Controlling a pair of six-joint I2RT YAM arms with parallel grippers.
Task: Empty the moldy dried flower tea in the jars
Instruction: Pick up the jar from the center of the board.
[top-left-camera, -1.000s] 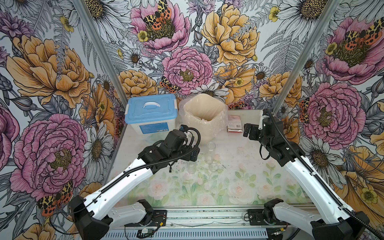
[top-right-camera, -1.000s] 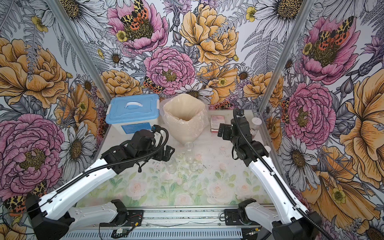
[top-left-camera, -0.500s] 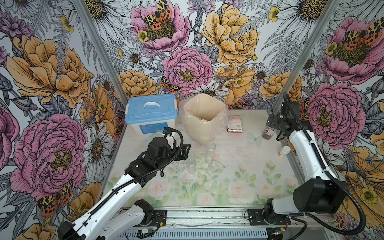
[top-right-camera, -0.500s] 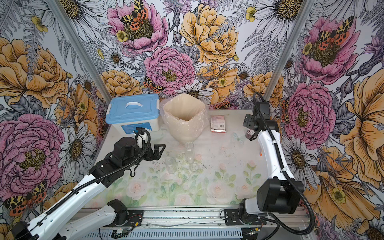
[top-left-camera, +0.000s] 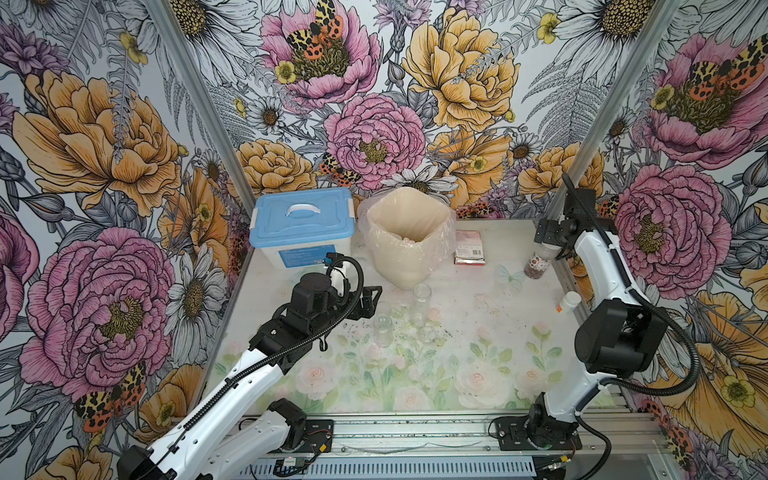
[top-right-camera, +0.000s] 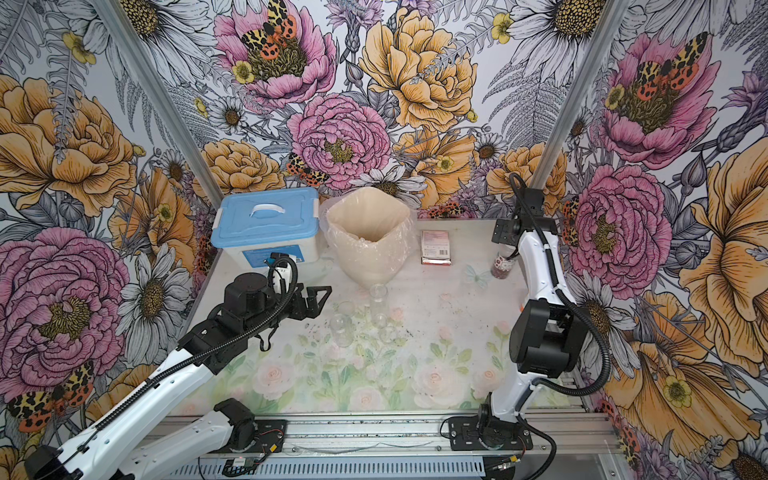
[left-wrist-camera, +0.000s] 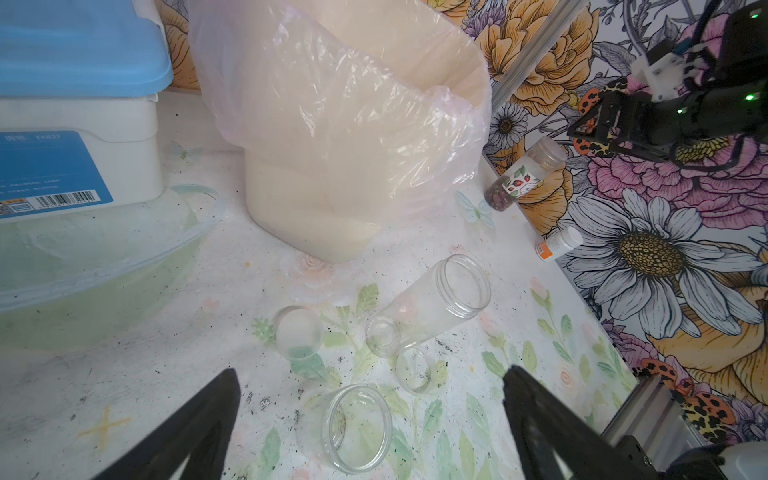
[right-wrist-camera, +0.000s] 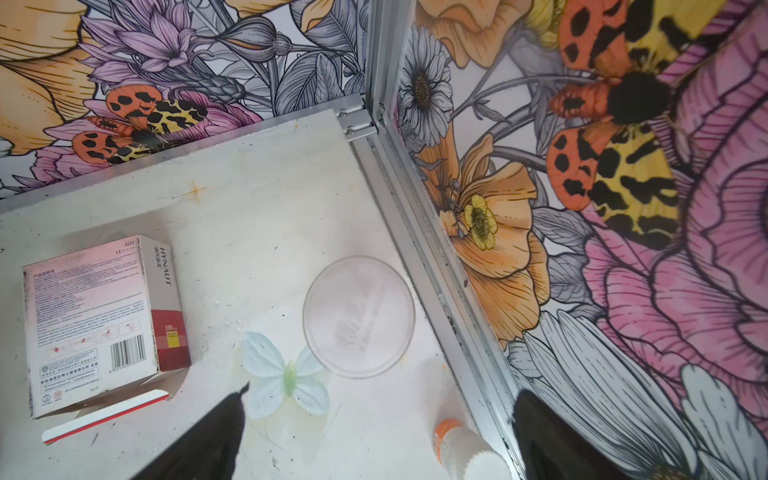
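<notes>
Labelled jar (left-wrist-camera: 521, 178): tea (left-wrist-camera: 496, 196) inside | slim jars (left-wrist-camera: 432, 303): empty | left claw (left-wrist-camera: 370, 372), right claw (right-wrist-camera: 382, 390): spread

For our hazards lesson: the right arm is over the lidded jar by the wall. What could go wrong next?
1. The labelled jar stands by the wall rail; the right gripper's open fingers might strike the rail or bottle coming down.
2. Its lid is on; tipped so, no tea would leave.
3. The left gripper, open near the empty jars, could knock them.
</notes>
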